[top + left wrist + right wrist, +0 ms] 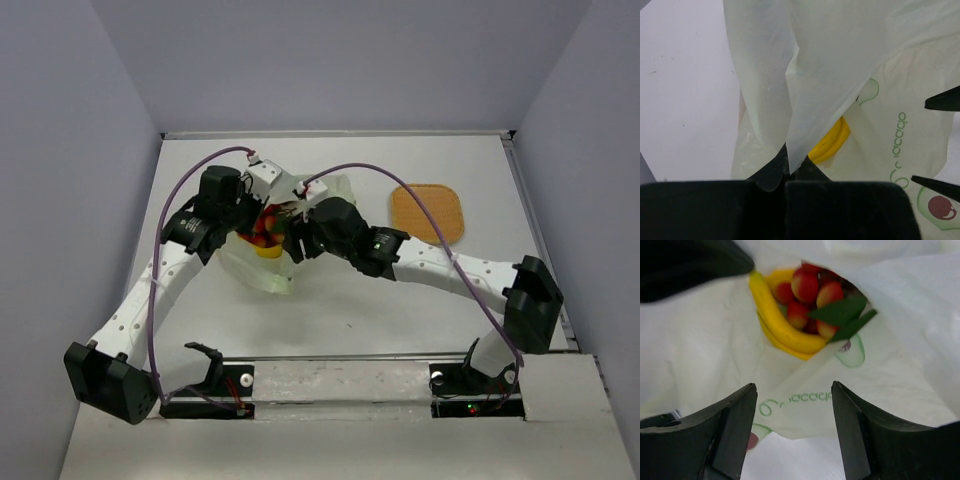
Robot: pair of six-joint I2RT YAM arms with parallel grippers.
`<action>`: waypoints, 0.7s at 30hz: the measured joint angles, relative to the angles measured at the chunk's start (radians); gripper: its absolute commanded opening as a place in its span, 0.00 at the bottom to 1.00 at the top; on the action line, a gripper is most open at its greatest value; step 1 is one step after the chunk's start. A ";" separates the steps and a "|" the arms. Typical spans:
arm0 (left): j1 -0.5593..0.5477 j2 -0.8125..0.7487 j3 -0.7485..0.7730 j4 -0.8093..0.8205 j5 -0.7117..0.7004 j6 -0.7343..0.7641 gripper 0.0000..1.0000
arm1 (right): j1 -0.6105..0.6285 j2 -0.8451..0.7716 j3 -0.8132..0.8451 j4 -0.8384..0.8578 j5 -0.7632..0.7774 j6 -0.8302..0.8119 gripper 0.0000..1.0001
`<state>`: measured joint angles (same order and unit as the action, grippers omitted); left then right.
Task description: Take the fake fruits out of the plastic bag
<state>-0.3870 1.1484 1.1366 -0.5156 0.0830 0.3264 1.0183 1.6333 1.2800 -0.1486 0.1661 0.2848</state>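
The plastic bag [268,262] lies mid-table with its mouth held up and open. Inside it show yellow bananas [780,322], red pieces [809,290] and green leaves [842,312]; they also show in the top view [265,236]. My left gripper [262,200] is shut on a fold of the bag's rim [789,167], with a banana [830,142] just behind the fold. My right gripper [794,395] is open and empty just above the bag's near rim [805,397], a short way from the fruits. It sits at the bag's mouth in the top view [292,236].
A flat orange woven mat [430,212] lies on the table to the right of the bag. The table's back edge [330,133] runs along a grey wall. The left gripper's dark body [685,265] fills the right wrist view's upper left.
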 measured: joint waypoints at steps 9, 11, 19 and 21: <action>0.000 0.045 0.020 0.034 -0.038 -0.090 0.00 | -0.001 0.060 0.119 0.116 0.033 0.026 0.67; 0.000 0.067 0.035 0.041 -0.040 -0.118 0.00 | -0.005 0.134 0.139 0.113 0.027 0.048 0.67; 0.000 0.114 0.066 0.065 -0.058 -0.168 0.00 | -0.078 0.338 0.259 0.071 0.040 0.151 0.92; 0.000 0.126 0.070 0.071 -0.061 -0.172 0.00 | -0.101 0.370 0.296 0.069 0.059 0.165 0.95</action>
<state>-0.3870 1.2739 1.2068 -0.4450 0.0216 0.1543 0.9176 2.0029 1.5761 -0.0799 0.2253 0.4500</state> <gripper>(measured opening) 0.037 0.913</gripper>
